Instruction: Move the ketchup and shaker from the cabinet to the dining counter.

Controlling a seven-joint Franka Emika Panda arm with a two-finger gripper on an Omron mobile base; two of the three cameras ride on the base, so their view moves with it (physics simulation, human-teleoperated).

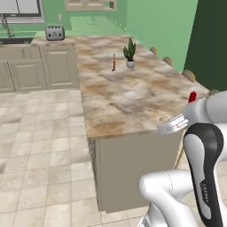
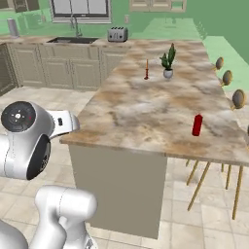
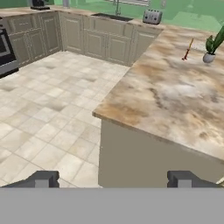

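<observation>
Right base view has the ketchup [image 2: 197, 125] standing on the dining counter [image 2: 146, 109] at right of frame, gripper [image 3: 113, 179] jaws wide and empty, so fetching the shaker looks next.

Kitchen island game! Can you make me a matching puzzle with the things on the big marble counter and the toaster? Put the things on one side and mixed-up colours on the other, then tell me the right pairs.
Things:
1. ketchup
2. potted plant
3. toaster
4. candlestick

Colours:
A. silver grey
B. thin orange-red stick
C. plain red bottle
D. green leaves in a pale pot

Right pairs: 1-C, 2-D, 3-A, 4-B.

The ketchup, plant and candlestick stand on the dining counter; the toaster sits on the far worktop.
</observation>
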